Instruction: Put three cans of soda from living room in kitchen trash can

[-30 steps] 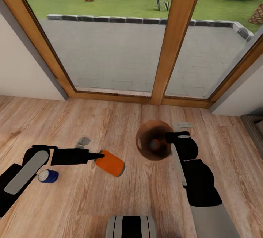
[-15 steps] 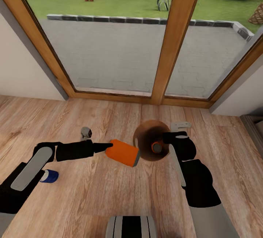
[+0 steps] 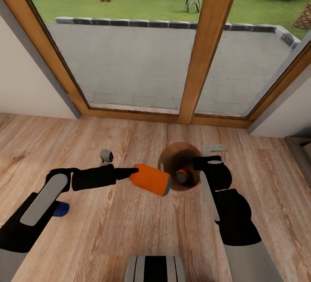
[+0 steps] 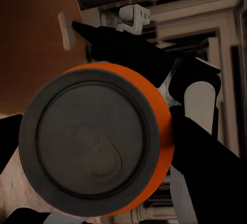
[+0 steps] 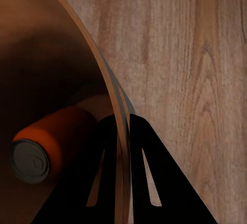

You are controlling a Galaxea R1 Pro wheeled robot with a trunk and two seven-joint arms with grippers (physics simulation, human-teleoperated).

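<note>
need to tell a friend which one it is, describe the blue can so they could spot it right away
Start at the wood-framed glass doors and look down to the plank floor. Under the robot's left arm a dark blue can peeks out, lying alone on the boards. The other cans are orange: one in the left gripper, one inside the bin.

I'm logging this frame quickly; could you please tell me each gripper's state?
Left gripper: shut on the orange soda can.
Right gripper: shut on the trash can rim.

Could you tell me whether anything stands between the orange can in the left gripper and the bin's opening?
Nothing visible does: the orange can reaches the rim of the bin. One can already lies inside.
</note>
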